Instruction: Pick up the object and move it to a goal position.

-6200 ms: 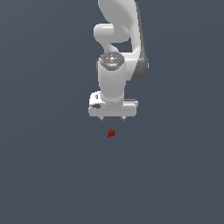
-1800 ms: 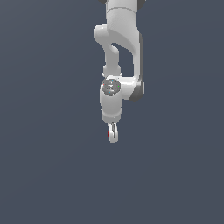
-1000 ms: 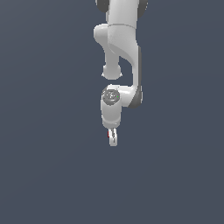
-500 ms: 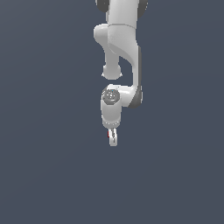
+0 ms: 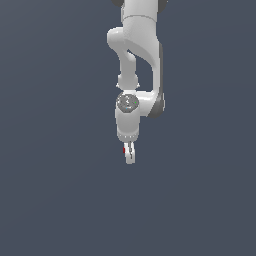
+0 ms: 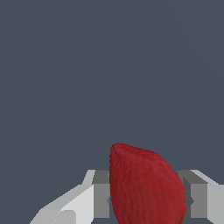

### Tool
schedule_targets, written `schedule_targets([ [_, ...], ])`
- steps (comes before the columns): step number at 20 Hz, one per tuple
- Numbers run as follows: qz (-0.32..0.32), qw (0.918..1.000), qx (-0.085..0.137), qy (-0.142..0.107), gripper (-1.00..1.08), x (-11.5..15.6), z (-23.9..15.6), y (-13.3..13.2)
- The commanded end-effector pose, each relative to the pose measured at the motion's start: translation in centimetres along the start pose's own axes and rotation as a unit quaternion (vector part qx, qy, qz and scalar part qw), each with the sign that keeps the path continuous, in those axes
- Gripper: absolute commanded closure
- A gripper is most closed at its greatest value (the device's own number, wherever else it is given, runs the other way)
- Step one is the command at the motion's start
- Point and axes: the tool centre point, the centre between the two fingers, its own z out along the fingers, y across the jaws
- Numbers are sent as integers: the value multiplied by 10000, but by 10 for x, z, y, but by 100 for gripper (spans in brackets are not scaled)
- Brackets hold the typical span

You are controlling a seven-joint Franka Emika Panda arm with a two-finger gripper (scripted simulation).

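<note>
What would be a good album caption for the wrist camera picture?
Close-up: a red strawberry pinched between the white gripper fingers, plain grey background behind.

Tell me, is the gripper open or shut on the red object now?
Shut on it. In the wrist view the red object sits between the gripper fingers, touching both sides.

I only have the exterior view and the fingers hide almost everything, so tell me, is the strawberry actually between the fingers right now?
Observer: Yes. In the wrist view the strawberry sits between the two fingers of the gripper.
Operator: Which way is it pointing?
Observer: Its narrow red tip points away from the camera.
Operator: Any green showing?
Observer: Only a sliver at its lower edge beside one finger.
</note>
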Motion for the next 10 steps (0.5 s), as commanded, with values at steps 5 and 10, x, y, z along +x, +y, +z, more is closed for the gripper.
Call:
schedule_targets([
  [5,2,10000,6,-4,108,-6,-49,4],
  [10,8,10000,4,-5,108,-11,-103,10],
])
